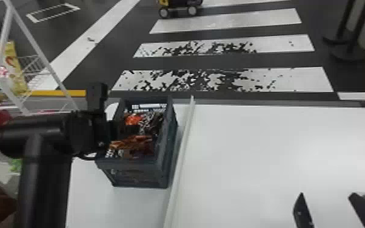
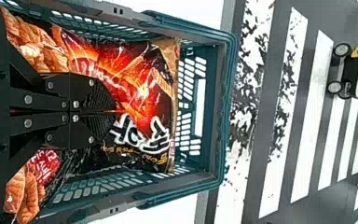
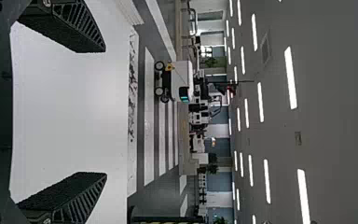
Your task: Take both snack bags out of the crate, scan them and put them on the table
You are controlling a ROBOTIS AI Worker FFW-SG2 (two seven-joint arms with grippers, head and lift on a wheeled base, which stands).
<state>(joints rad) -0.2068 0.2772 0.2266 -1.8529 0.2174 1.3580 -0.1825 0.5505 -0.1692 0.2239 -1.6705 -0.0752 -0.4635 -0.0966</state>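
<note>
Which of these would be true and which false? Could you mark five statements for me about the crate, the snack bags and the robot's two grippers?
1. The crate stands on a white table. True.
2. The left gripper has its fingers spread wide. False: its fingers are together.
3. The right gripper is open, holding nothing. True.
4. Both snack bags lie on the table outside the crate. False: they are inside it.
5. A wheeled machine stands on the striped floor beyond the table. True.
</note>
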